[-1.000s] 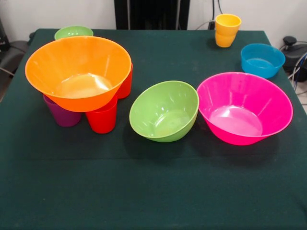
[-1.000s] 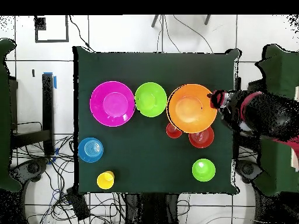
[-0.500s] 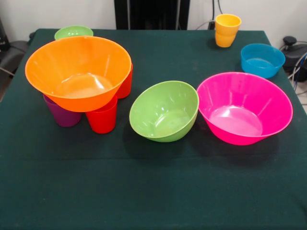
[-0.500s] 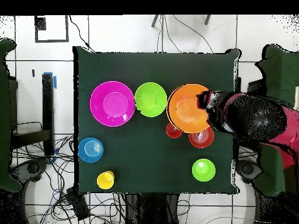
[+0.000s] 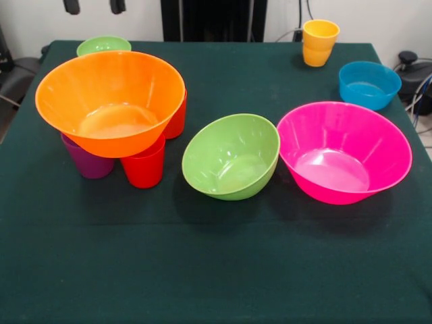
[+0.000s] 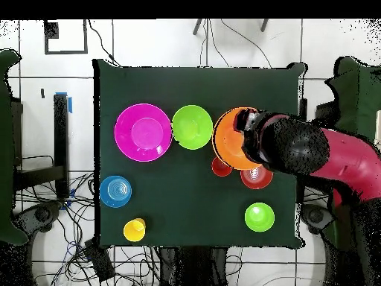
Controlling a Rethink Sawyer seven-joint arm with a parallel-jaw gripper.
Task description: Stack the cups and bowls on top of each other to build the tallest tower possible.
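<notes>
front view, from my remote station: i see the gripper (image 5: 94, 7) only as two dark fingertips at the top edge, set apart with clear space between them and holding nothing, hanging above the far left of the green table (image 5: 216, 270). below them the large orange bowl (image 5: 111, 101) sits raised on upright cups: the purple cup (image 5: 86, 162) under its near left side, a red cup (image 5: 144, 165) under its near right side, another red one (image 5: 177, 118) tucked behind at its right. a small green bowl (image 5: 103, 44) rests on the cloth just beyond it, at the far left edge.

at centre the medium green bowl (image 5: 231, 156) lies tilted, its mouth tipped toward the near left, just beside the large pink bowl (image 5: 343, 152), which stands upright at the right. i cannot tell whether those two touch. the small blue bowl (image 5: 368, 84) stands alone farther back on the right. at the far edge, right of centre, a yellow cup (image 5: 320, 35) sits in an orange piece (image 5: 316, 56); i cannot tell whether that is a cup or a small bowl.

overhead, the red and black arm (image 6: 320, 153) reaches in from the right, covering the right part of the orange bowl.
</notes>
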